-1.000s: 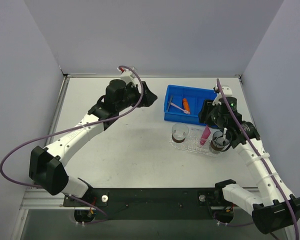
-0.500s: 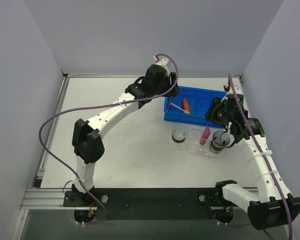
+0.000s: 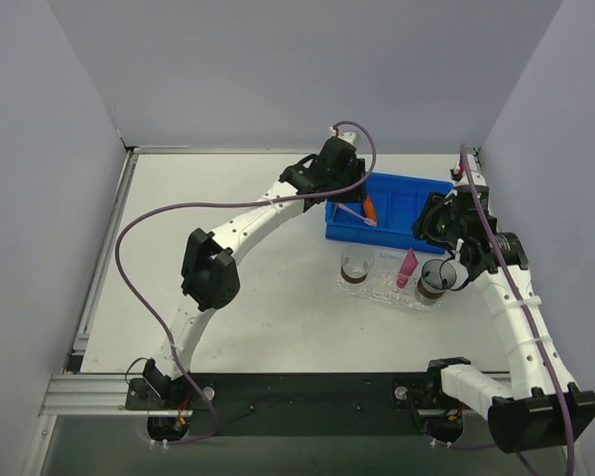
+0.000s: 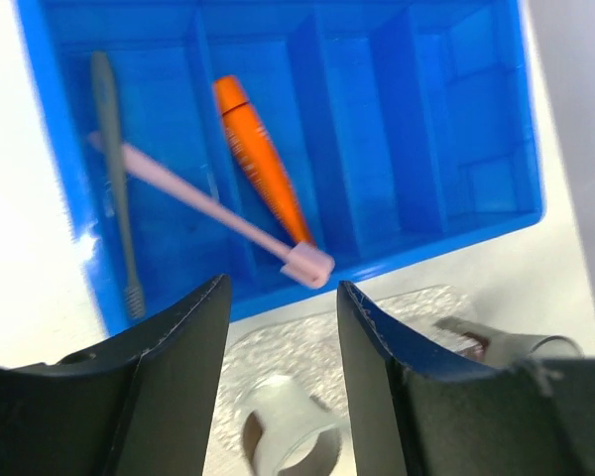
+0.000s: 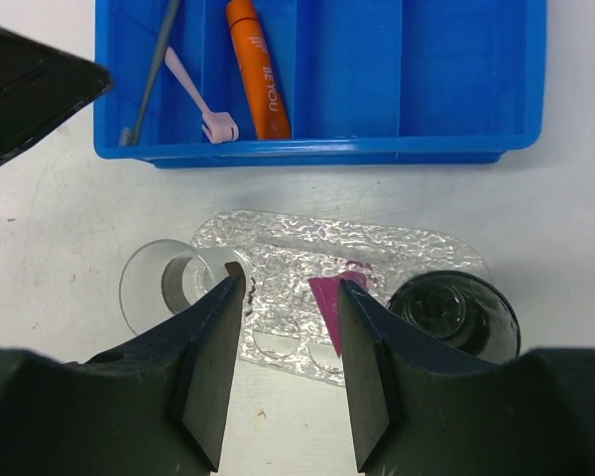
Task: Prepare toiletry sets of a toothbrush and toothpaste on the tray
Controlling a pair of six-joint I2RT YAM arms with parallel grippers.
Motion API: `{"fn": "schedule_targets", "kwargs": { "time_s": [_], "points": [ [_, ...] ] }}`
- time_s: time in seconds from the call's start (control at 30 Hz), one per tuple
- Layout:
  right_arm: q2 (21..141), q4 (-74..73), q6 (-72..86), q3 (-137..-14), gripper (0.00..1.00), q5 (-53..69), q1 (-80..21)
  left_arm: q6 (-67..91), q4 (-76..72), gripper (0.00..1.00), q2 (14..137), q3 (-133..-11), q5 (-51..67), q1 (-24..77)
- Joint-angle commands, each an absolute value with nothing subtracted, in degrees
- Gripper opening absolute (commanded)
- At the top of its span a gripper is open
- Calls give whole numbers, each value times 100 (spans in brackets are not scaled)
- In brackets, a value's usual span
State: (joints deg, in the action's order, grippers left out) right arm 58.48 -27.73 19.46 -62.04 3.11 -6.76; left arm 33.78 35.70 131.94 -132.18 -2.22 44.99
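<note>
Orange toothpaste (image 4: 263,164) and toothbrush (image 4: 208,203) lie in the blue bin (image 4: 377,119) below the spread left gripper (image 4: 283,288); the right gripper (image 5: 290,288), likewise spread, hangs over magenta toothpaste (image 5: 329,302) on the tray (image 5: 416,248).

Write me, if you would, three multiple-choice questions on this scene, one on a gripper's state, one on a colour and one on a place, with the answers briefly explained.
1. The left gripper is: A shut on a tube; B shut and empty; C open and empty.
2. The toothpaste tube on the tray is: A magenta; B green; C white.
3. The orange toothpaste tube lies: A on the tray; B in the blue bin; C in the left gripper.

Answers:
1 C, as the left wrist view shows its fingers apart with nothing between them.
2 A, as the right wrist view shows a magenta tube on the clear, bumpy tray.
3 B, as both wrist views show it lying in a compartment of the bin.
</note>
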Motion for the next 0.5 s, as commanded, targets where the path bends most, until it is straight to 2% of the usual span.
{"fn": "schedule_targets", "kwargs": {
  "time_s": [0.0,0.17,0.3,0.47],
  "points": [
    [6564,-2768,1872,-6687,38,868,-659,2971,3455,57,12245,-12588,-492,4193],
    [7619,-2786,1846,-7268,37,976,-712,2751,2796,57,10929,-10805,-317,3605],
    [8374,-2804,1784,-7830,37,984,-773,2751,1971,58,10091,-9180,-97,2754],
    [9578,-2812,1679,-8760,37,1037,-817,2496,1626,60,9519,-8456,157,2119]
  ]
}}
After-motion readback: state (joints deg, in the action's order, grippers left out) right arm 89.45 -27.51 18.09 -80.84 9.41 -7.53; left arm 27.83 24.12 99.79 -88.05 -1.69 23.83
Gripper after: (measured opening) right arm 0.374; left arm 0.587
